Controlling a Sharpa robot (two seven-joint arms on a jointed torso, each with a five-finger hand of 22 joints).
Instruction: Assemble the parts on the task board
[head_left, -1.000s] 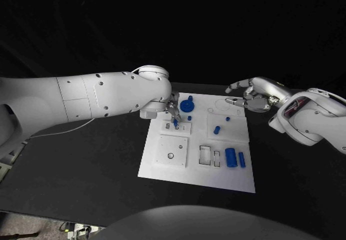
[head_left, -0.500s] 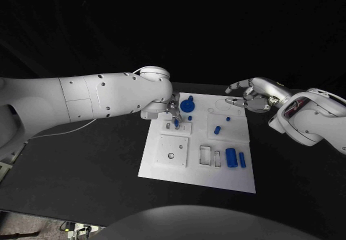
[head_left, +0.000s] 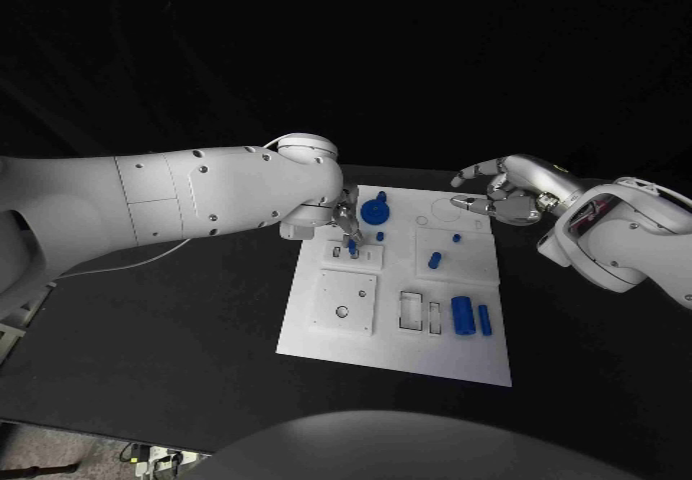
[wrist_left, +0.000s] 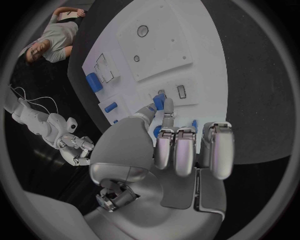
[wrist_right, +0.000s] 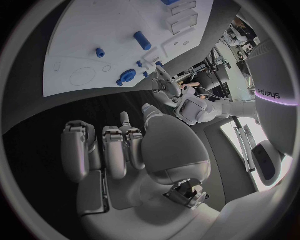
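Robot arms met over the white task board on the black table, the left hand at the board's far left corner and the right hand raised beyond its far right corner, apart from the board. The left hand pinched a small blue peg between thumb and a fingertip, its other fingers curled in toward the palm. The peg stood at a raised white block with three small slots, just beside one of them; whether it had entered the slot could not be told. The right hand held nothing, its fingers loosely curled and spread from the thumb.

Just right of the left hand, a blue gear stood on the board. A short blue peg and a smaller blue stud sat on the square block to the right. Nearer the robot, a fat blue cylinder and a slim blue bar lay side by side at the board's right edge, next to two rectangular pockets. A plain white block with two round holes filled the board's left side, nearer the robot than the slotted block.
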